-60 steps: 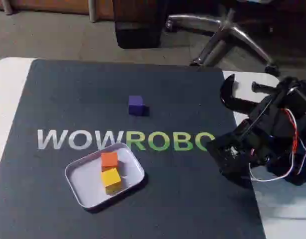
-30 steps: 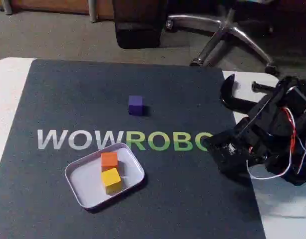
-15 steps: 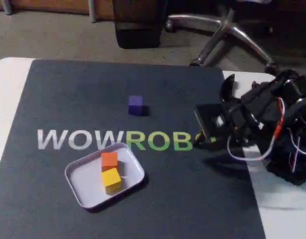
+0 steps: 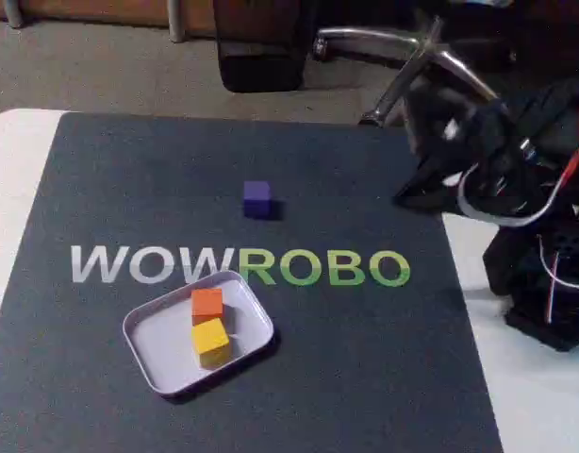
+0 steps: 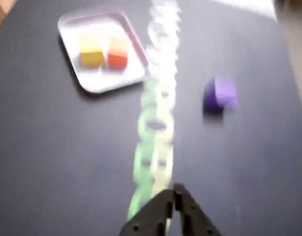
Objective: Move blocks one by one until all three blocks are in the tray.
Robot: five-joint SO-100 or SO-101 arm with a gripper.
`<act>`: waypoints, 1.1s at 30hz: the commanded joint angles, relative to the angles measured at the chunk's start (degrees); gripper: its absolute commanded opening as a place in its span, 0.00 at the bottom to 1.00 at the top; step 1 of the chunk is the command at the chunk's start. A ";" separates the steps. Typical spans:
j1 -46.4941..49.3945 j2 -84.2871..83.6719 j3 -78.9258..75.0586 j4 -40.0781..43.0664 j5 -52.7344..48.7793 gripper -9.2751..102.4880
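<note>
Two small matte cubes, one orange [image 4: 206,303] and one yellow [image 4: 211,341], sit side by side inside the shallow pale grey-white rectangular tray [image 4: 156,357] with rounded corners and a low rim, touching or nearly touching each other. In the fixed view the tray rests on the dark mat [image 4: 101,189] just below the printed white and green lettering [image 4: 238,267], toward the lower left, with the orange cube farther from the camera than the yellow one. The small matte purple cube [image 4: 257,199] stands alone on the mat above the lettering, well apart from the tray and touching nothing. The black arm with its red and white wires [image 4: 516,160] is raised at the right edge of the mat, blurred, well apart from the purple cube. In the wrist view the black two-finger gripper [image 5: 174,194] enters from the bottom edge, its fingertips pressed together with nothing between them, poised over the mat near the blurred lettering [image 5: 156,123]. From that camera the purple cube [image 5: 221,93] lies ahead and to the right of the fingertips, while the tray [image 5: 131,39] with the yellow cube [image 5: 91,50] and the orange cube [image 5: 117,52] lies ahead at upper left. Beyond the white table [image 4: 16,151], the fixed view shows a chrome chair base [image 4: 412,57] on the floor.
</note>
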State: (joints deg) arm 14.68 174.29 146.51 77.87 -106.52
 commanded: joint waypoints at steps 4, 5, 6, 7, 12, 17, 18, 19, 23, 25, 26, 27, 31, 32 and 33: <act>-3.34 -32.08 -34.10 7.29 14.85 0.01; -3.69 -36.47 -37.79 7.47 17.05 0.01; -3.78 -41.22 -41.31 7.56 18.90 0.01; -3.60 -46.05 -44.38 7.65 20.39 0.01; -1.32 -64.69 -55.46 6.59 23.73 0.01; 2.20 -73.56 -58.89 2.72 21.71 0.01; 2.81 -74.71 -58.89 1.49 21.27 0.01; 3.43 -75.67 -58.89 0.18 21.01 0.02; 6.59 -79.19 -58.89 -4.83 18.63 0.02; 8.17 -80.95 -58.89 -6.94 17.58 0.03; 8.96 -81.83 -58.89 -7.91 17.14 0.04; 9.67 -82.71 -58.89 -9.05 16.70 0.04; 13.01 -86.22 -59.33 -12.22 13.54 0.04; 13.89 -87.01 -59.33 -12.22 12.22 0.04; 14.59 -87.45 -59.24 -12.22 11.07 0.04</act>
State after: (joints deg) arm 27.33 86.84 90.00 66.45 -92.99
